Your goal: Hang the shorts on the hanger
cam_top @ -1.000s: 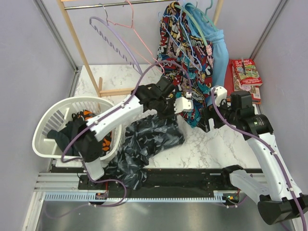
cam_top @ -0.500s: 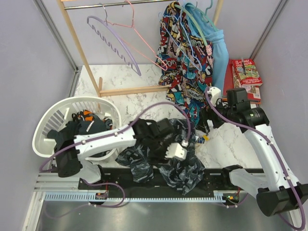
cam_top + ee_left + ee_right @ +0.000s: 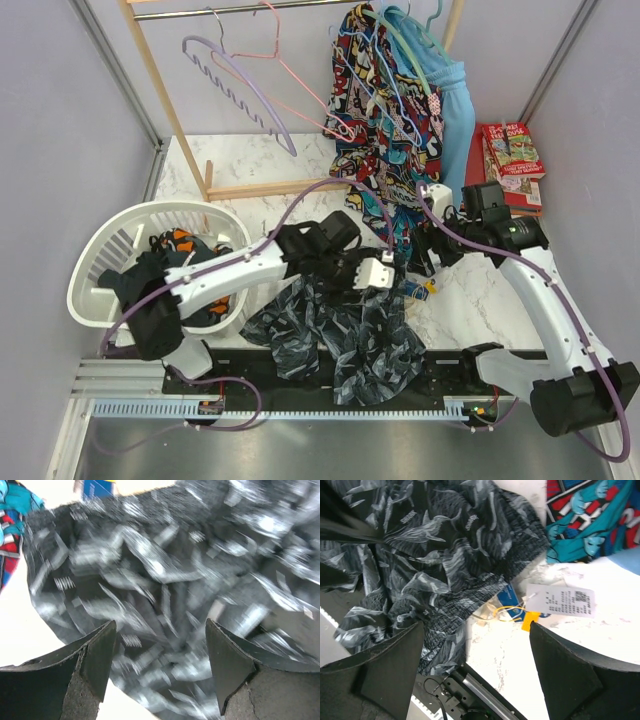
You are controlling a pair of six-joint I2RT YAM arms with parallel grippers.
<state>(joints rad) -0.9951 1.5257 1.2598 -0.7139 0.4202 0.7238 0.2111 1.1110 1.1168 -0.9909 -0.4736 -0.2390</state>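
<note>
Shorts [image 3: 340, 330] loose and flat, just below the parted left fingers [image 3: 95, 660].

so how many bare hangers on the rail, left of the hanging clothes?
2: lavender hanger at the left of the rail, pink hanger just right of it. More sit among the clothes, too tangled to count.

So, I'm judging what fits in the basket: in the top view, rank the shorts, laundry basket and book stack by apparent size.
1. shorts and laundry basket: about alike, too close to rank.
2. book stack: clearly smallest.
</note>
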